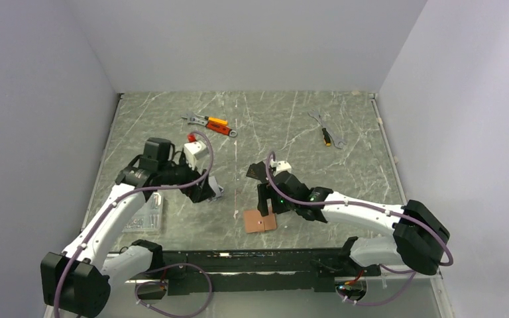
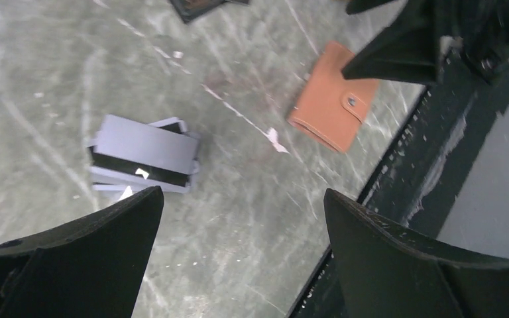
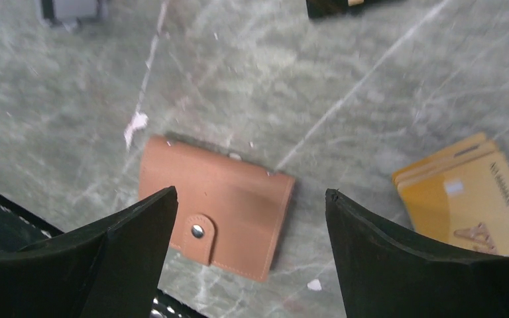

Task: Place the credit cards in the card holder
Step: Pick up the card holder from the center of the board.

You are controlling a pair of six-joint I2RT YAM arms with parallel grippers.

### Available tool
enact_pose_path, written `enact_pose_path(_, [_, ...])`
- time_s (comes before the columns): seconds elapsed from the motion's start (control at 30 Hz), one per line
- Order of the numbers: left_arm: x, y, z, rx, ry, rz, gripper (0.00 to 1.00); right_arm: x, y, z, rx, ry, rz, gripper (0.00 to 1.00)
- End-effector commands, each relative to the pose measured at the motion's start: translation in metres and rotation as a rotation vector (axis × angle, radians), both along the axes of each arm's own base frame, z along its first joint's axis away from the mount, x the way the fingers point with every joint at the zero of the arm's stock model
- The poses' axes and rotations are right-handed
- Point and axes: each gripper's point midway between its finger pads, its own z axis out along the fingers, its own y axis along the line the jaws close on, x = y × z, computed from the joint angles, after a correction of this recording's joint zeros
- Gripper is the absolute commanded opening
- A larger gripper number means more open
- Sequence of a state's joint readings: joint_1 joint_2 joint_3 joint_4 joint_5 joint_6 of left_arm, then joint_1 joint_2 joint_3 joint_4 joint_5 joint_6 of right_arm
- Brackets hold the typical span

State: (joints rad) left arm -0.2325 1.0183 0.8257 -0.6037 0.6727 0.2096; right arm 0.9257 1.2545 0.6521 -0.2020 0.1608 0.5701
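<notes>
The card holder is a closed reddish-brown wallet with a small snap, lying flat near the table's front edge. My right gripper is open and hovers just above the card holder. Two stacked orange-gold cards lie to its right. A black card lies farther back. My left gripper is open and empty above bare table. The stack of silver-grey cards with a dark stripe lies just beyond its left finger. The card holder also shows in the left wrist view.
Orange-handled tools lie at the back centre and a small wrench with a yellow-tipped tool at the back right. A clear plastic box sits at the left. A dark rail runs along the table's near edge.
</notes>
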Motion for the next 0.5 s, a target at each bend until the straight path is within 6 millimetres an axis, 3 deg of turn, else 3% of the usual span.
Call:
enact_pose_path(0.0, [-0.025, -0.018, -0.011, 0.029, 0.016, -0.137, 0.98, -0.028, -0.004, -0.017, 0.024, 0.099, 0.004, 0.84])
enact_pose_path(0.17, [-0.028, -0.031, -0.014, 0.051, 0.005, -0.224, 0.98, -0.045, 0.001, -0.029, 0.099, 0.167, 0.021, 0.78])
enact_pose_path(0.33, [-0.026, -0.045, -0.018, 0.094, -0.031, -0.298, 0.98, -0.050, 0.012, -0.040, 0.146, 0.209, 0.040, 0.73])
enact_pose_path(0.47, [-0.023, -0.053, -0.031, 0.145, -0.051, -0.349, 0.98, -0.050, 0.013, -0.053, 0.121, 0.241, 0.026, 0.57])
